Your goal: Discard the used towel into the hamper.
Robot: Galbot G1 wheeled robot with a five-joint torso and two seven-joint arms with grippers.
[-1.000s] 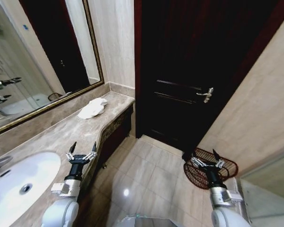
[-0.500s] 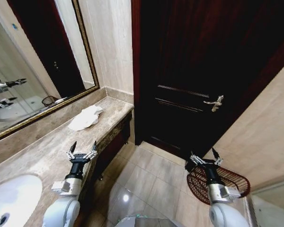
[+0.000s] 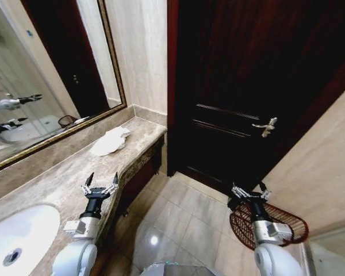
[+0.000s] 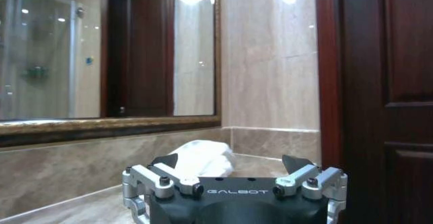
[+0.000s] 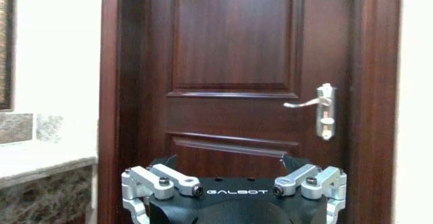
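A crumpled white towel (image 3: 110,141) lies on the marble counter (image 3: 63,178) near its far end, below the mirror; the left wrist view shows the towel (image 4: 201,157) straight ahead of the fingers. My left gripper (image 3: 100,182) hovers open over the counter's front edge, well short of the towel. The hamper (image 3: 271,225), a dark red-brown openwork basket, stands on the floor by the right wall. My right gripper (image 3: 250,191) is open and empty, held above the hamper's near-left rim, facing the door.
A dark wooden door (image 3: 241,86) with a silver lever handle (image 3: 265,126) fills the wall ahead. A white sink (image 3: 14,241) is set in the counter at lower left. A large framed mirror (image 3: 46,75) hangs above. Tiled floor (image 3: 178,218) lies between counter and hamper.
The whole head view has shifted, so the camera moved; the sink shows more at lower left. Both arms keep their pose, grippers open.
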